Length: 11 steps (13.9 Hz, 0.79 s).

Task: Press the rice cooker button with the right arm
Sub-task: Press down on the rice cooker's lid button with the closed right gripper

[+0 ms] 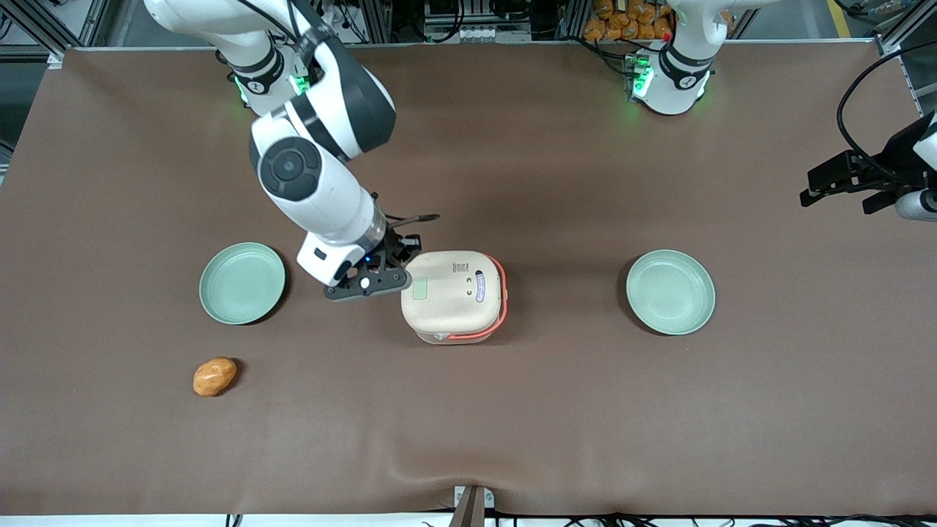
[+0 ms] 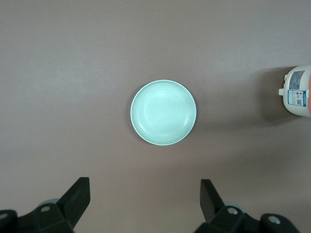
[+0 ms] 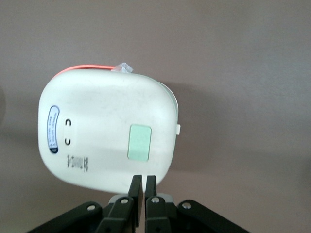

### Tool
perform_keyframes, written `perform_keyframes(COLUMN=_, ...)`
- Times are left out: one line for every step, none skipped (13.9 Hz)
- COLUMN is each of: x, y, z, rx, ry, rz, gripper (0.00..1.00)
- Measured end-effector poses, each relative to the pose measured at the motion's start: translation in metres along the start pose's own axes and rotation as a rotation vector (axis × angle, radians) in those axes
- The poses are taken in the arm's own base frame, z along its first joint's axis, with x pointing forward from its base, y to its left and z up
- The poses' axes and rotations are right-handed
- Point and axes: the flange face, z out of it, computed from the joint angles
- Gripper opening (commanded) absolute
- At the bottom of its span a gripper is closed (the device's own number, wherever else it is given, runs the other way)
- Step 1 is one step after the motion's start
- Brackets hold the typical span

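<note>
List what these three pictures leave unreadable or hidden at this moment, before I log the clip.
- Gripper, shut beside the rice cooker: front view, the wrist covers its fingertips; contact with the lid cannot be told.
- Button: no view shows whether it is pressed.
- Oval label: print too small in the right wrist view.
- Cooker in the left wrist view: cut off by the frame edge.
- Orange-red handle: partly hidden by the lid in the right wrist view.
</note>
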Motion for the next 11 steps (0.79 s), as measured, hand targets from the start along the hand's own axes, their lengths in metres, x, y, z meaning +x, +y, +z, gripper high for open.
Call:
perform_keyframes(x=0.001, y=-0.003, z=0.008, rx=-0.001, ry=0.001, rz=-0.003, gripper=0.06)
perform_keyframes(x=0.001, y=-0.006, z=0.014, rx=0.000, ry=0.005, rz=-0.007, gripper=0.06)
perform_keyframes(x=0.001, y=-0.010, z=0.020, rx=0.001, ry=0.009, rz=-0.011, gripper=0.05)
perform_keyframes(x=0.001, y=-0.013, z=0.024, rx=0.002, ry=0.014, rz=-0.015, gripper=0.05)
perform_keyframes(x=0.002, y=-0.015, z=0.027, rx=0.004, ry=0.020, rz=-0.016, gripper=0.05)
perform_keyframes(x=0.003, y=-0.016, z=0.030, rx=0.006, ry=0.027, rz=-0.015, gripper=0.05)
perform_keyframes(x=0.005, y=-0.015, z=0.034, rx=0.006, ry=0.032, rz=-0.014, gripper=0.05)
perform_keyframes(x=0.006, y=-0.015, z=0.036, rx=0.006, ry=0.036, rz=-0.013, gripper=0.05)
perform_keyframes(x=0.007, y=-0.014, z=0.039, rx=0.006, ry=0.037, rz=-0.012, gripper=0.05)
perform_keyframes(x=0.008, y=-0.014, z=0.042, rx=0.005, ry=0.036, rz=-0.011, gripper=0.05)
perform_keyframes(x=0.008, y=-0.013, z=0.045, rx=0.003, ry=0.032, rz=-0.010, gripper=0.05)
